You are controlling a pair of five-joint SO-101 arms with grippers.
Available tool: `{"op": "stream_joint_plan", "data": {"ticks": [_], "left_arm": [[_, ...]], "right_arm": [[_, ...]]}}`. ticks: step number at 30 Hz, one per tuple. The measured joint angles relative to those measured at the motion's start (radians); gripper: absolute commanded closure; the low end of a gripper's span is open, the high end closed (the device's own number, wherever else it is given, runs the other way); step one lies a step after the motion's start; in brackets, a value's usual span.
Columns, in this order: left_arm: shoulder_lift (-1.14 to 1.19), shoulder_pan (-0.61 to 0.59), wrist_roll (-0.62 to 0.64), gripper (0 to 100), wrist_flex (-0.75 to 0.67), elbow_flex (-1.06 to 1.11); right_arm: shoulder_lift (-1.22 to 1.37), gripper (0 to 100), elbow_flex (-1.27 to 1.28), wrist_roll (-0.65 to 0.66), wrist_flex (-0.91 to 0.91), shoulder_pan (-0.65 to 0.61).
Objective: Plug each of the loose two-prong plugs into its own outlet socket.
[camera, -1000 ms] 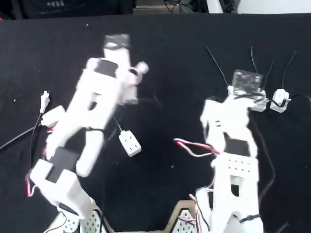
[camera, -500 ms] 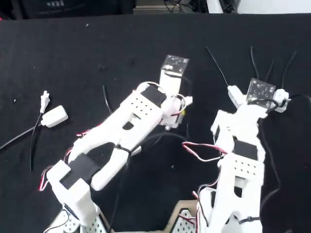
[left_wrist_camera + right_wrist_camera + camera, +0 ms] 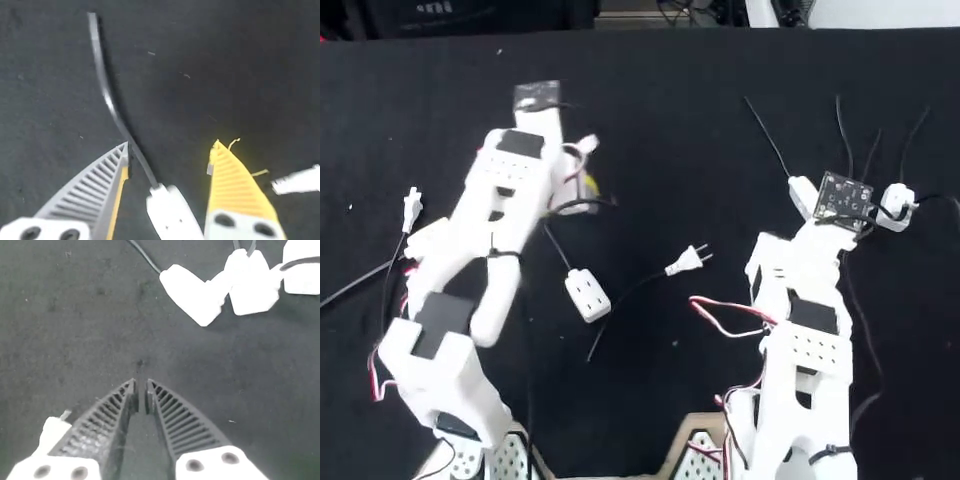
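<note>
Left fingers (image 3: 235, 175) apart, straddling a white corded piece (image 3: 167, 215) (plug or socket, cannot tell), likely aligning a grasp. Right fingers (image 3: 170, 412) together, empty; loose plug (image 3: 685, 262) lies well apart from both.

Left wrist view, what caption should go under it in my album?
Open left gripper straddling a white connector with its black cable.

No text, label, number or sign is legible; faint print on the dark equipment (image 3: 430, 10) at upper left is unreadable.
</note>
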Motion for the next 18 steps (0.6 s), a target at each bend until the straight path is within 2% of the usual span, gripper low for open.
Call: {"op": "stream_joint_plan", "data": {"ticks": [6,12,15,18], "left_arm": [[0.083,-0.025,-0.002,74,-0.072,0.054],[0.094,-0.074,-0.009,74,-0.005,0.064],[0.1,-0.107,-0.092,74,0.052,0.08],[0.1,-0.167,-0.173,74,0.049,0.164]], "right_arm": [[0.0,95.9,0.028,0.0,-0.005,-0.081],[0.0,95.9,0.031,0.0,-0.005,-0.097],[0.0,95.9,0.031,0.0,-0.005,-0.097],[0.0,95.9,0.031,0.0,-0.005,-0.101]]}}
